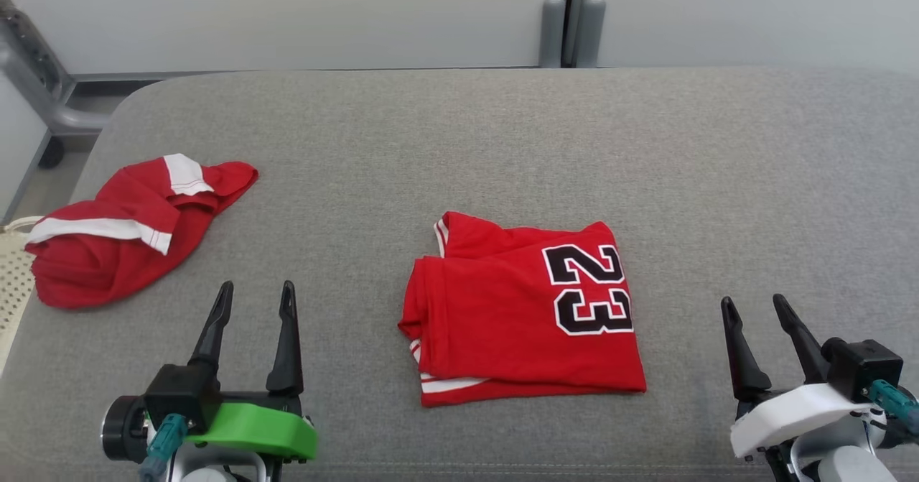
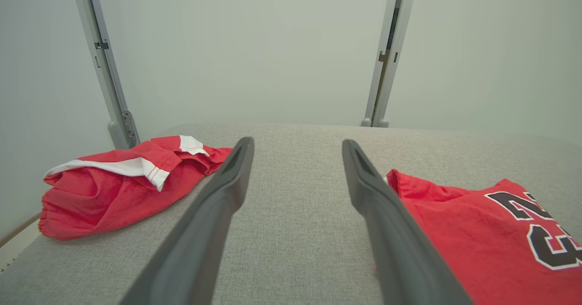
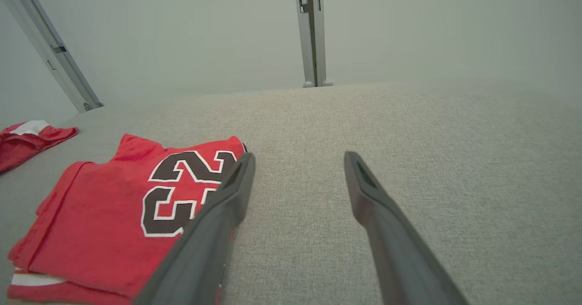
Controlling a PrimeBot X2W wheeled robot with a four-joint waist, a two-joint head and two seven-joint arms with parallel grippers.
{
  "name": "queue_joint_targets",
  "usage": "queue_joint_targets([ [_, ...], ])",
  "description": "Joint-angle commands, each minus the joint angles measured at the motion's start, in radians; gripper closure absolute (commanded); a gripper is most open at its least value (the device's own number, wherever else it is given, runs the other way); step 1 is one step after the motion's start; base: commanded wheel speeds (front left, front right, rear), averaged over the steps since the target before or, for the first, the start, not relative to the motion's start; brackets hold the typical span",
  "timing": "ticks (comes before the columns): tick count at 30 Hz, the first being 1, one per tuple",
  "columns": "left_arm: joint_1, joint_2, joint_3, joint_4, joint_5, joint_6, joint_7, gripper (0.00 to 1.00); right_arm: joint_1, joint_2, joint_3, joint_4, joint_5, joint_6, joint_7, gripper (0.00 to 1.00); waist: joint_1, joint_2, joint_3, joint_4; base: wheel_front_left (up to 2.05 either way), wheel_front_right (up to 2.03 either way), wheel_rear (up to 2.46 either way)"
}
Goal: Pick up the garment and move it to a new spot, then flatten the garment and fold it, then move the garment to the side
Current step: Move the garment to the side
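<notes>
Left gripper [image 1: 257, 288] and right gripper [image 1: 752, 302], jaws apart and empty, flanked the folded red garment [image 1: 502, 324], which lay between them on the grey surface [image 1: 459, 144], touching neither.

Grey upholstery [image 1: 502, 144] bears folded jersey [image 1: 517, 317], crumpled garment [image 1: 122, 238].

A plain test room, like a lab, is shown. A big grey cloth-covered table [image 1: 459, 130] is set against bare pale wall panels [image 1: 287, 15], which are held by grey metal posts [image 1: 572, 19].
</notes>
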Motion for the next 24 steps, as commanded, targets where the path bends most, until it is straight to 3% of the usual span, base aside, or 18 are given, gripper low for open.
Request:
queue_joint_targets([
  [1, -0.021, -0.007, -0.011, 0.000, 0.001, -0.006, -0.001, 0.00, -0.035, -0.019, 0.023, 0.054, 0.025, 0.000, -0.002, 0.00, 0.0000, 0.0000, 0.017, 0.047, 0.00, 0.00, 0.00],
  [13, -0.065, -0.042, -0.065, 0.030, -0.011, -0.026, -0.013, 0.00, -0.227, -0.098, 0.216, 0.373, 0.201, 0.000, 0.013, 0.00, 0.0000, 0.0000, 0.070, 0.218, 0.00, 0.00, 0.00],
  [23, -0.081, -0.053, -0.068, 0.047, -0.015, -0.030, -0.020, 0.00, -0.321, -0.122, 0.308, 0.514, 0.358, 0.000, 0.063, 0.00, 0.0000, 0.0000, 0.095, 0.276, 0.00, 0.00, 0.00],
  [24, -0.081, -0.054, -0.067, 0.047, -0.014, -0.030, -0.019, 0.00, -0.328, -0.122, 0.318, 0.520, 0.375, 0.000, 0.069, 0.35, 0.0000, 0.0000, 0.097, 0.277, 0.00, 0.00, 0.00],
])
